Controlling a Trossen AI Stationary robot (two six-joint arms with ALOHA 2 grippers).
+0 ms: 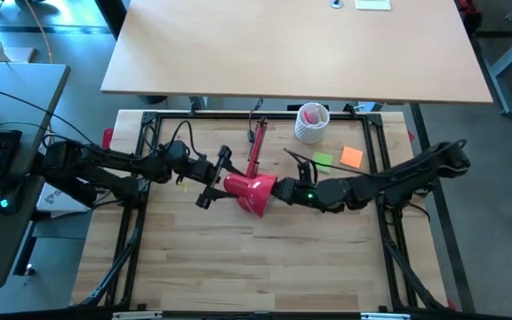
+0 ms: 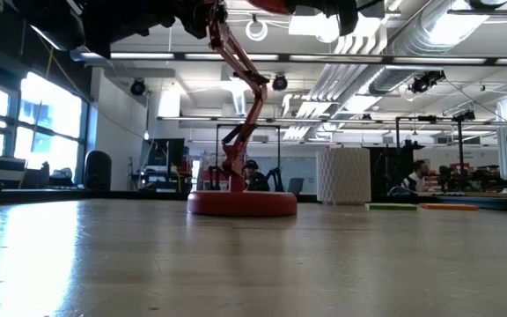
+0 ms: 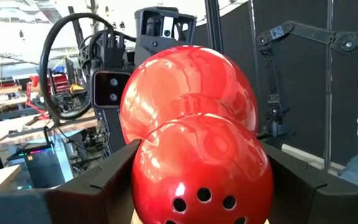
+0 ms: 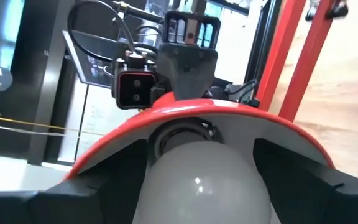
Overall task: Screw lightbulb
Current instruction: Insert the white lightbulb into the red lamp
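A red desk lamp stands on its round base at the table's far middle. Its shade is raised above the table, lying level with its mouth toward the table's right. My left gripper is shut on the shade's back. My right gripper is at the shade's mouth, open around the white lightbulb. The bulb sits inside the shade, its narrow end at the socket. Its screw base is hidden. My left gripper holds the shade's rounded, perforated back cap pinched between its two fingers. The fingers come level from the table's left. The shade is held clear of the table, still on the lamp's arm. My right gripper has the bulb's wide round part between its two open fingers. The fingers come level from the table's right, pointing into the shade's mouth. The bulb lies level, its narrow end in the socket, clear of the table.
A white perforated cup stands at the far right of the table, with a green note and an orange note beside it. The lamp's red arm runs from the shade toward the far edge. Bare wood lies toward the near edge.
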